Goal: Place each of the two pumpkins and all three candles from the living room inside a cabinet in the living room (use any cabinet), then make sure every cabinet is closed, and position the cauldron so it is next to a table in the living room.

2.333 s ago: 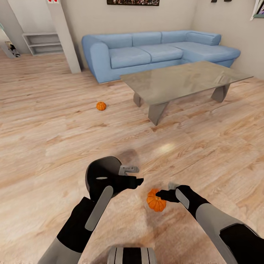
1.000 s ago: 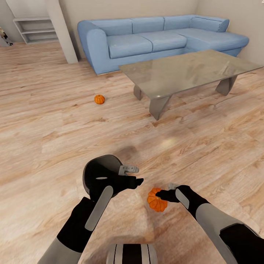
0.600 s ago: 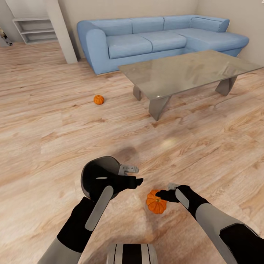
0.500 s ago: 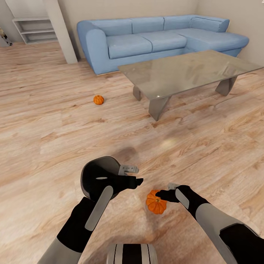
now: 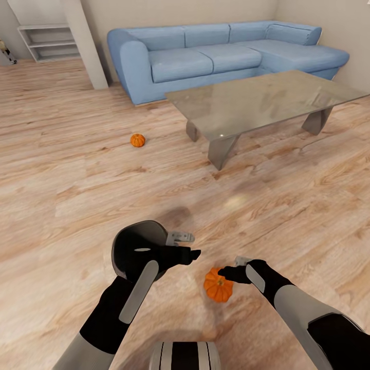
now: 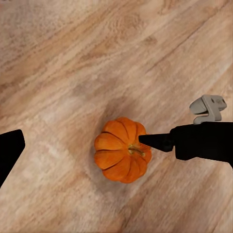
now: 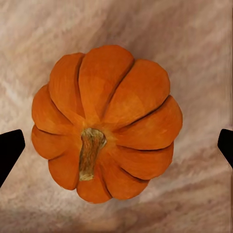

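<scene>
A bright-orange ribbed pumpkin (image 5: 217,285) (image 7: 107,124) (image 6: 122,149) lies on the wood floor just in front of me. My right gripper (image 5: 230,268) hangs over it, open, and in the right wrist view one black fingertip (image 7: 9,148) shows on each side of the pumpkin, well apart from it. My left gripper (image 5: 187,245) is open and empty, a little to the pumpkin's left. A black rounded cauldron (image 5: 126,241) with a pale rim sits partly hidden under my left wrist. A second pumpkin (image 5: 137,140) lies farther off on the floor. The glass-topped table (image 5: 267,100) stands at the back right.
A blue corner sofa (image 5: 205,56) runs along the wall behind the table. A pale pillar (image 5: 87,46) and a low open shelf (image 5: 49,41) stand at the back left. Open wood floor (image 5: 77,195) stretches between me and the far pumpkin.
The whole picture has shifted slightly, so the camera moved. The near pumpkin and the cauldron's rim have drifted a little left under the arms. Both grippers hold the same pose.
</scene>
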